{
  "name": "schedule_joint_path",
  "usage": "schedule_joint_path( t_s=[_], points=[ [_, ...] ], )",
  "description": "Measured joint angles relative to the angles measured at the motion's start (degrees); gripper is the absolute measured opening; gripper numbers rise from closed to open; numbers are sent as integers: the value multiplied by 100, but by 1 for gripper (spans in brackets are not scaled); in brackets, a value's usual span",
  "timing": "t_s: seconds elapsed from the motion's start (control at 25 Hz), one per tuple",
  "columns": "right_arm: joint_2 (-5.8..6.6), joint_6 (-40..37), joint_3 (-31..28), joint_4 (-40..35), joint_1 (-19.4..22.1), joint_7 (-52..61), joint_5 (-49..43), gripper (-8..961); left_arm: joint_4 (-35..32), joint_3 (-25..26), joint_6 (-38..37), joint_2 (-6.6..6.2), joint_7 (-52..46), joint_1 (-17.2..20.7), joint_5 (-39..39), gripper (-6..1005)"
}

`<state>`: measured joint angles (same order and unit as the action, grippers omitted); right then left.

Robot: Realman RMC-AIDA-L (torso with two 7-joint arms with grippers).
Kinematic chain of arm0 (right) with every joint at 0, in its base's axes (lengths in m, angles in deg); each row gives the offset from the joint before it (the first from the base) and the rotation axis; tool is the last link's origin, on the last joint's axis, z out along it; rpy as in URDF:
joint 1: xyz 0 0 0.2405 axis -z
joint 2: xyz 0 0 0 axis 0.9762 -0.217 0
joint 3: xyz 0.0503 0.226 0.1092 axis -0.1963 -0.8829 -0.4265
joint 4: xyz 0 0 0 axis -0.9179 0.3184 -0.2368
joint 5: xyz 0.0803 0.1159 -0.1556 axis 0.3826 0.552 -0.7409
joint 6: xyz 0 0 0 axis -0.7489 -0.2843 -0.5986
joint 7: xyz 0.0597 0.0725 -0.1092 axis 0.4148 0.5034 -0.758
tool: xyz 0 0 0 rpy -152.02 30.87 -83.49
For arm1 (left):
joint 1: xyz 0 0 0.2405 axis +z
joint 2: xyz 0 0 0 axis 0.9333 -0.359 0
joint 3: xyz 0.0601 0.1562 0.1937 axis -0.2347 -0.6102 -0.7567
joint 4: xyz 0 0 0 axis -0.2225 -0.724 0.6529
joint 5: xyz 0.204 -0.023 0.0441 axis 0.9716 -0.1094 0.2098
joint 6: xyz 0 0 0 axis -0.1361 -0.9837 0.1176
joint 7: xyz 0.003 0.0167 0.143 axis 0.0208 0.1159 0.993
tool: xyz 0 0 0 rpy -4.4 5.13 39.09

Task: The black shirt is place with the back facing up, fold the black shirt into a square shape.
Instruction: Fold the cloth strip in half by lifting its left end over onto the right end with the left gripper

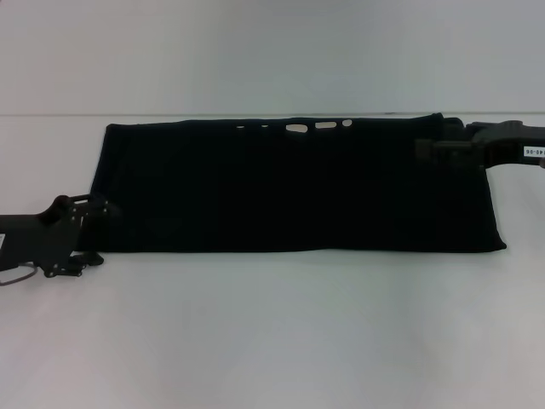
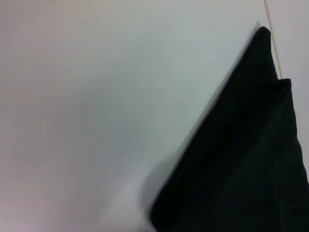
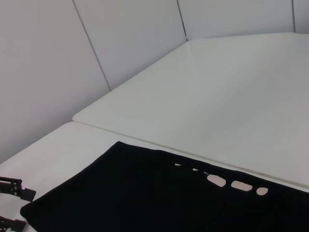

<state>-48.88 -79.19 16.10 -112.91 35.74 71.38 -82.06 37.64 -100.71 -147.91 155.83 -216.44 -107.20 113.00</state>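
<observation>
The black shirt lies flat on the white table as a long rectangle running left to right. Along its far edge, small gaps show the table through the cloth. My left gripper sits at the shirt's left end, near the front corner, dark against the cloth. My right gripper is held above the far right corner of the shirt. In the left wrist view a corner of the black shirt fills one side. The right wrist view shows the shirt and, farther off, the left gripper.
A second white tabletop butts against the far edge of this table, with pale wall panels behind it. Bare table stretches in front of the shirt and to its left.
</observation>
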Motion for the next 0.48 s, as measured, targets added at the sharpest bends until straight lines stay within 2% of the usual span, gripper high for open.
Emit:
schedule_joint_path(
  t_s=[0.48],
  points=[
    [13,12,-8,0,7,0,5,791,137,-2,343,14,24,8,-225,854]
  ],
)
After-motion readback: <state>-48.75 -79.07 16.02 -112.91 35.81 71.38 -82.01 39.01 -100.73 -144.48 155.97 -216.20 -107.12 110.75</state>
